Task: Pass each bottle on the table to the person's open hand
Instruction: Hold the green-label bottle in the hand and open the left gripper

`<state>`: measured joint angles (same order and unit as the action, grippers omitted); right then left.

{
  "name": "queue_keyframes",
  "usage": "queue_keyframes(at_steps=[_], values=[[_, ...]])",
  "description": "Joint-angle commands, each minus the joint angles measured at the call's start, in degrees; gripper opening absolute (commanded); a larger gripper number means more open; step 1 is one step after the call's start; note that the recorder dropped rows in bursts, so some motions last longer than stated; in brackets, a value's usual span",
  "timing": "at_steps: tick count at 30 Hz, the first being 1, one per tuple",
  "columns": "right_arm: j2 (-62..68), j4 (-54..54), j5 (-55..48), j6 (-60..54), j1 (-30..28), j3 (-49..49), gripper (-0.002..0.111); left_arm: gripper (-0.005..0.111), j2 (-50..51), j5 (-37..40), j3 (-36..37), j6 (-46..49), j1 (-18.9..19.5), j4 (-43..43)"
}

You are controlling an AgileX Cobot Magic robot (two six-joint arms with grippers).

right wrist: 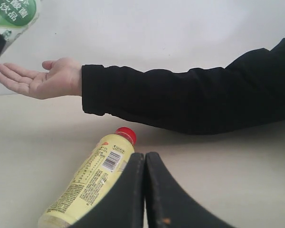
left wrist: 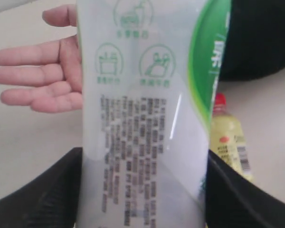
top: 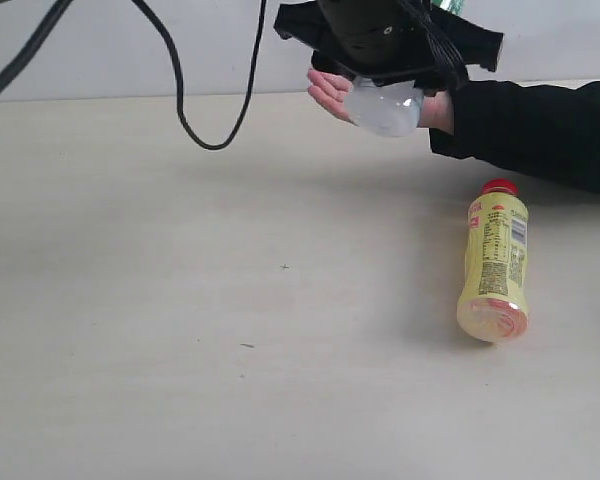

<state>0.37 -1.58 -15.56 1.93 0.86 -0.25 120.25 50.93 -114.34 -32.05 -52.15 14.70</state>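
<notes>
Largely hidden under its own black housing in the exterior view, the left gripper shows no fingertips there. The left wrist view shows its two dark fingers pressed against either side of the clear plastic bottle with a green-and-white label, clamping it. The bottle's cap is out of sight, and its small print is too blurred to read. Its rounded clear end covers part of the person's open hand, a bare palm-up hand at the far side of the table, near the middle. Whether bottle and palm touch cannot be told. The black sleeve is cut off by the right edge. The yellow plastic bottle with a red cap lies on its side at the right of the pale beige matte table, cap toward the sleeve and just apart from it. Open tabletop lies to the left and on the near side. A black cable loops down at the far left. The right gripper, held well above the table, has its fingers closed together on nothing.
</notes>
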Motion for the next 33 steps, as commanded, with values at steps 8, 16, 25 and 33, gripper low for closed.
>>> queue_keyframes(at_steps=[8, 16, 25, 33], values=[[-0.4, 0.0, 0.2, -0.3, -0.3, 0.3, 0.0, 0.0, 9.1, -7.6, -7.3, -5.6, 7.3, -13.3], [-0.4, 0.0, 0.2, -0.3, -0.3, 0.3, 0.0, 0.0, 11.5, -13.7, -7.3, -7.3, 8.6, -13.8], [-0.4, 0.0, 0.2, -0.3, -0.3, 0.3, 0.0, 0.0, 12.6, -14.7, -7.3, -7.9, 11.6, -19.0], [-0.4, 0.0, 0.2, -0.3, -0.3, 0.3, 0.0, 0.0, 12.7, -16.9, -7.3, 0.1, 13.6, -35.8]])
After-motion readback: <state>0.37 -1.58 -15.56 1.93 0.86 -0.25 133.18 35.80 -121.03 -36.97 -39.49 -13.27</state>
